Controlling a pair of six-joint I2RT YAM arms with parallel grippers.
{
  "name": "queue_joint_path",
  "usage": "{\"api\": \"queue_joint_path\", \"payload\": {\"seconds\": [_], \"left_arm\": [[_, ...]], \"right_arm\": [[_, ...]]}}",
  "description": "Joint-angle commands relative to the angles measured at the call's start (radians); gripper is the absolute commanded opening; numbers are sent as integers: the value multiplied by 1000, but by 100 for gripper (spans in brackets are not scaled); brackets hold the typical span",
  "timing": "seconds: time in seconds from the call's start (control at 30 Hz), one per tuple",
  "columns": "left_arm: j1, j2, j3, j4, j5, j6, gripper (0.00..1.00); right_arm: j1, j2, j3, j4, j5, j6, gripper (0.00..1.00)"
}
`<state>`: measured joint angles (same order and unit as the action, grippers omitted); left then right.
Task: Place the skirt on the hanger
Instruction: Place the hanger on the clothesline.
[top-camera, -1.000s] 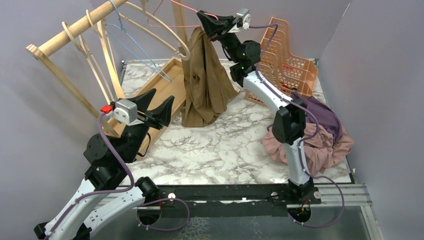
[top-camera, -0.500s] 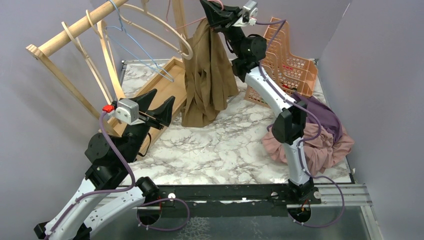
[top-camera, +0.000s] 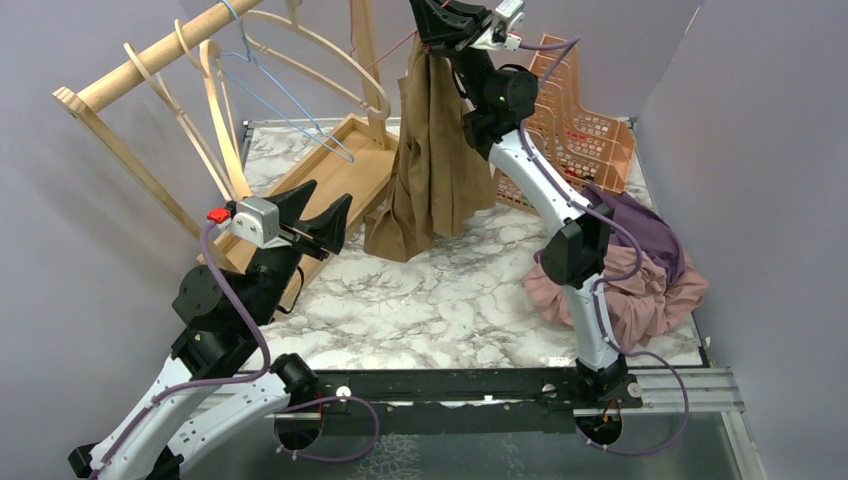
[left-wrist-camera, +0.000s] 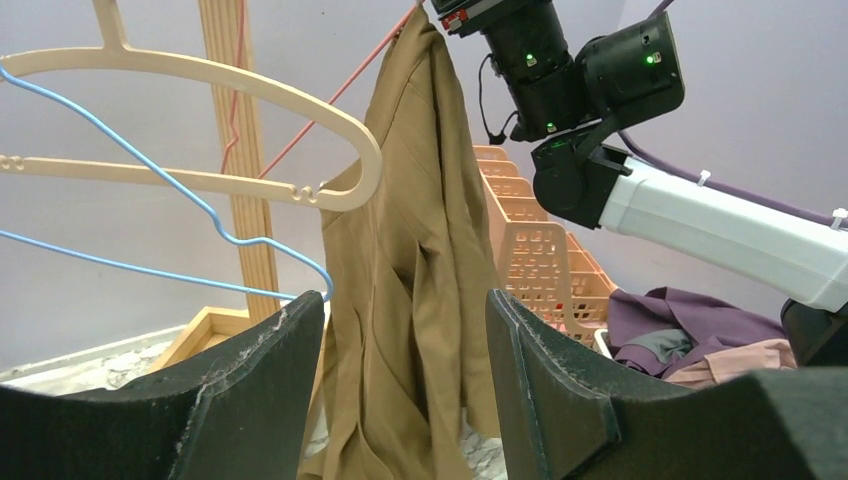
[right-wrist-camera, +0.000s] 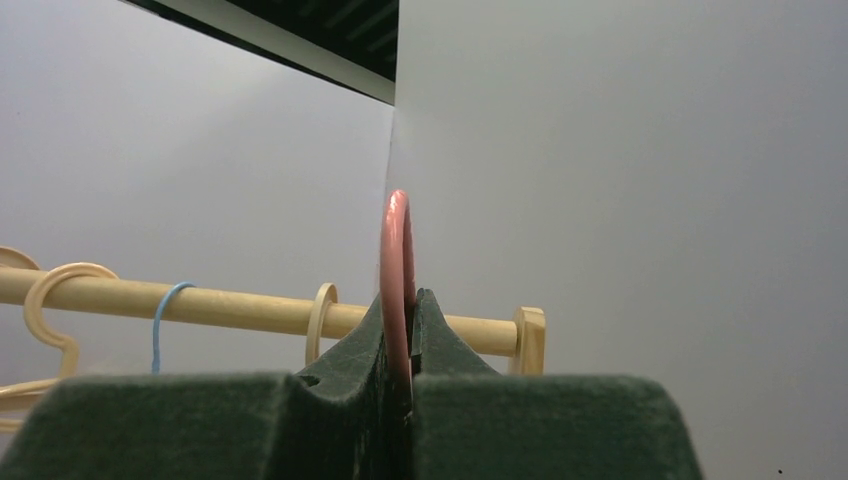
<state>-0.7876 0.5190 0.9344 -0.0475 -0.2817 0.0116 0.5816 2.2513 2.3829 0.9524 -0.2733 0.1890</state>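
A brown skirt (top-camera: 430, 150) hangs in long folds from a thin pink hanger (right-wrist-camera: 397, 250); its hem rests on the marble table. My right gripper (top-camera: 432, 22) is high at the back, shut on the pink hanger's hook, which stands up between its fingertips (right-wrist-camera: 400, 300). In the left wrist view the skirt (left-wrist-camera: 410, 260) drapes from the pink wire (left-wrist-camera: 350, 85) just under the right arm. My left gripper (top-camera: 320, 205) stays open, low and left of the skirt, holding nothing (left-wrist-camera: 405, 300).
A wooden rail (top-camera: 150, 55) carries cream hangers (top-camera: 330, 60) and a blue wire hanger (top-camera: 290, 110) above a wooden tray base (top-camera: 330, 180). An orange basket (top-camera: 580, 120) stands back right. A pile of pink and purple clothes (top-camera: 650, 270) lies beside the right arm.
My right gripper has risen and shifted slightly right, lifting the pink hanger and skirt higher. The skirt now hangs straighter. The left arm has not moved.
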Motion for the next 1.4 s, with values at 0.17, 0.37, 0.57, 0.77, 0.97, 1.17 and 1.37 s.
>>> {"api": "queue_joint_path", "payload": {"seconds": [0.17,0.37,0.57,0.77,0.97,1.17,1.37], "left_arm": [[-4,3,18,-35,-96,-39,63],[-4,25,33,-75,-132,-48,63],[-4,40,23,-96,-136,-65,63],[-4,46,23,-114,-146,-79,63],[-4,38,20,-137,-149,-101,63],[-4,37,24,-153,-159,-112,63],[-4,39,22,-164,-153,-125,63]], "right_arm": [[9,-178,-257,143,61,11,1],[14,-363,-545,38,114,-4,10],[13,-471,-702,-118,106,-24,14],[14,-542,-718,-365,64,-52,20],[14,-559,-672,-642,33,-123,33],[14,-467,-479,-914,40,-177,37],[14,-381,-410,-921,80,-196,42]]}}
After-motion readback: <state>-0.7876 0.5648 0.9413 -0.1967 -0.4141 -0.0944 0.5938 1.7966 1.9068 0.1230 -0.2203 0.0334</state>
